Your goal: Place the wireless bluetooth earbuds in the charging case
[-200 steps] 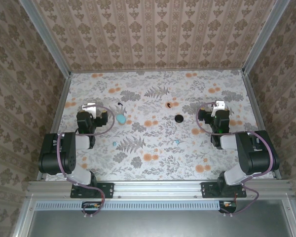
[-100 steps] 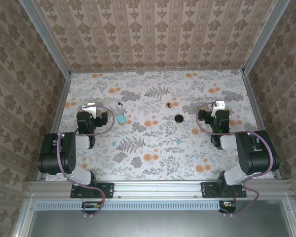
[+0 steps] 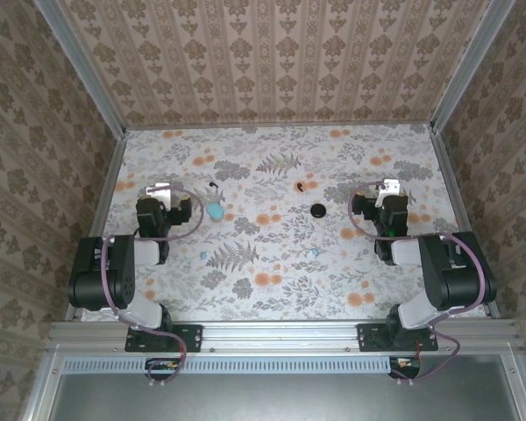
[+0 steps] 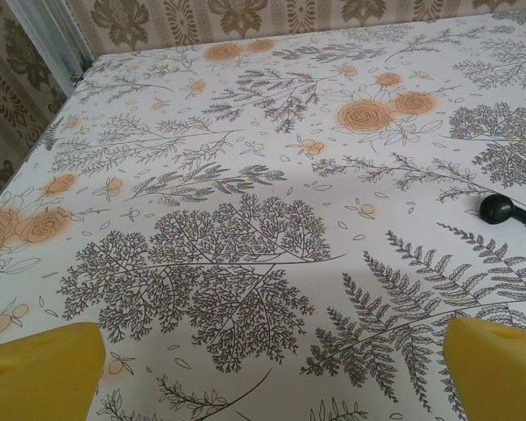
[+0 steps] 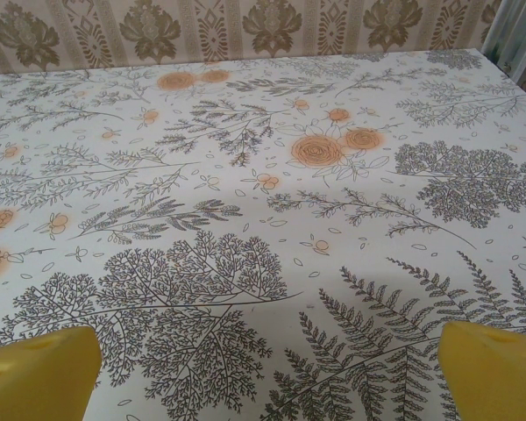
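Note:
The light turquoise charging case (image 3: 216, 211) lies on the flowered table, just right of my left gripper (image 3: 160, 189). Two tiny turquoise pieces rest nearer the arms, one (image 3: 204, 254) below the case and one (image 3: 314, 252) toward the middle; they are too small to identify. A small black earbud-shaped item (image 3: 213, 186) lies behind the case and appears at the right edge of the left wrist view (image 4: 498, 208). My left gripper (image 4: 272, 386) is open over bare cloth. My right gripper (image 3: 388, 186) is open too, with nothing between its yellow fingertips (image 5: 495, 364).
A black round disc (image 3: 317, 210) sits mid-table, with a small dark spot (image 3: 299, 186) behind it. Patterned walls and metal rails (image 3: 105, 189) bound the table on three sides. A metal corner post (image 4: 48, 39) stands at the far left.

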